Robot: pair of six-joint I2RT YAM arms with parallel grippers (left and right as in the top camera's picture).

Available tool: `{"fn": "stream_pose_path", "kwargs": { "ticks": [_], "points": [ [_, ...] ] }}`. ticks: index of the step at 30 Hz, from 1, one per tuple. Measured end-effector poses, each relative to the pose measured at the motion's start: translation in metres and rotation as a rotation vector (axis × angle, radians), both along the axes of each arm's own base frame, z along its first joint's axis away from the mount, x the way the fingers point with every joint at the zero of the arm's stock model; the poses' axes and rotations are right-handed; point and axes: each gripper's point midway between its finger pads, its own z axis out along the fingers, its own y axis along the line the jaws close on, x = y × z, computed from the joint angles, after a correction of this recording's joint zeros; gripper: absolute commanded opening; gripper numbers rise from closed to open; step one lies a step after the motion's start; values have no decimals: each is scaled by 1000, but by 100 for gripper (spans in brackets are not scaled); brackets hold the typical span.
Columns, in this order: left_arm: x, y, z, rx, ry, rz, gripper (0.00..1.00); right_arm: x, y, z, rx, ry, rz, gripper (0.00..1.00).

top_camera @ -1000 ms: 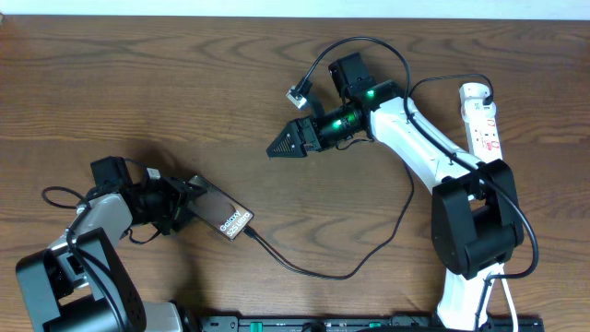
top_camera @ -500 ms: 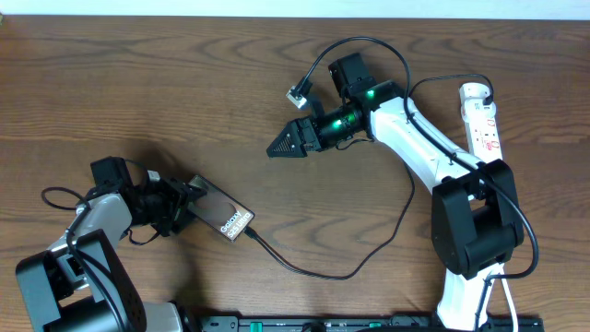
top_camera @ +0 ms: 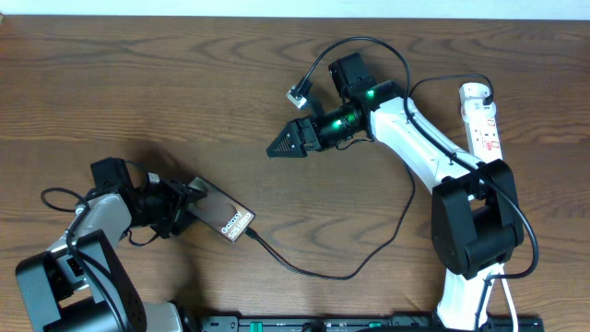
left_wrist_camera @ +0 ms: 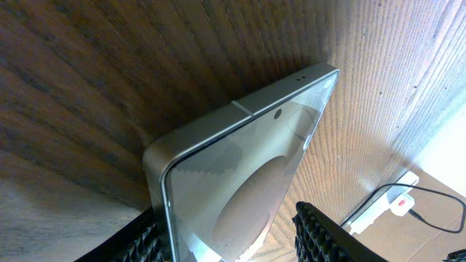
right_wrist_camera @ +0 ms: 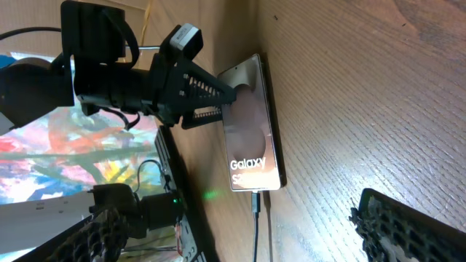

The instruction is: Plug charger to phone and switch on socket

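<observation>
Overhead: my left pincer is clamped on the phone, and the charger looks plugged into its far, lettered end. My right pincer points away from the socket, which lies behind it by that arm's base, long axis crosswise to the pincer. The right arm is nearer.

Left wrist: the phone sits between my fingers.

Right wrist: fingers apart, phone ahead, no socket visible.
</observation>
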Motion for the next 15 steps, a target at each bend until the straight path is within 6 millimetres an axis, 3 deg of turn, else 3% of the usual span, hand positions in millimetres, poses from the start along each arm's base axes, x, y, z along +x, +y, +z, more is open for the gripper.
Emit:
{"fn": "stream_pose_path", "kwargs": {
  "ticks": [15],
  "points": [
    [-7, 0, -1, 7, 41, 2, 58, 0, 0, 0, 0, 0, 0, 99]
  ]
}}
